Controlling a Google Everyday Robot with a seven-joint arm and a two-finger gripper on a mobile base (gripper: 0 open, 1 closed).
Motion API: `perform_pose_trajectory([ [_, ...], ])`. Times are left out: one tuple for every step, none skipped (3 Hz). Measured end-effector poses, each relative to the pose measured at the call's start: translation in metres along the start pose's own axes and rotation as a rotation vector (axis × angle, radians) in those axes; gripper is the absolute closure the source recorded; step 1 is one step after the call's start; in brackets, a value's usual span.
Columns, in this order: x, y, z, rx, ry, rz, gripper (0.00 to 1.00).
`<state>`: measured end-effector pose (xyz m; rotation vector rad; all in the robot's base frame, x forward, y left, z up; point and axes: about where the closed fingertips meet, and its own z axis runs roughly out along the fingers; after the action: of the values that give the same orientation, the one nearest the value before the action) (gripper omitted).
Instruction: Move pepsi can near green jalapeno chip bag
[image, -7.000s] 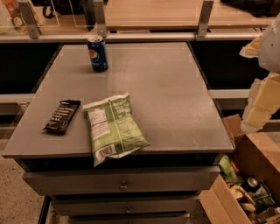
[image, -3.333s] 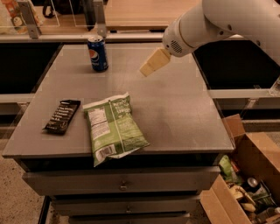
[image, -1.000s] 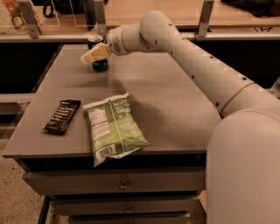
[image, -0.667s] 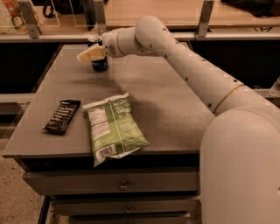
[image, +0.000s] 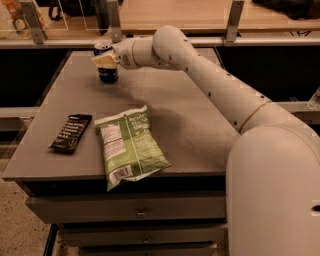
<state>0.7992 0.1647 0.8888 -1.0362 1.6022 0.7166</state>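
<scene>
The claw (image: 104, 59) sits against the can (image: 108, 75) at a far corner of the worktop (image: 165, 100) and hides the can's middle. Whether it grips cannot be told. The bag (image: 131, 145) lies well apart, overhanging the front edge, with a black wrapper (image: 71, 132) just beside it.

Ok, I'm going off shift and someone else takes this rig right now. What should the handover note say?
Gripper: at the middle of the can, far left of the table; whether it grips cannot be told.
Can: upright on the table, well apart from the bag.
Bag: flat at the near edge, with a black wrapper to its left.
Done: gripper is at the can.
Left: make sure of the grip, lift, carry the can to the near side and set it down beside the bag.
</scene>
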Motion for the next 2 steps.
perform_pose_trajectory([
  [0.004,-0.006,-0.015,-0.029,-0.044,-0.008,0.86],
  [0.002,-0.005,-0.043,-0.066,-0.074,-0.079,0.80],
])
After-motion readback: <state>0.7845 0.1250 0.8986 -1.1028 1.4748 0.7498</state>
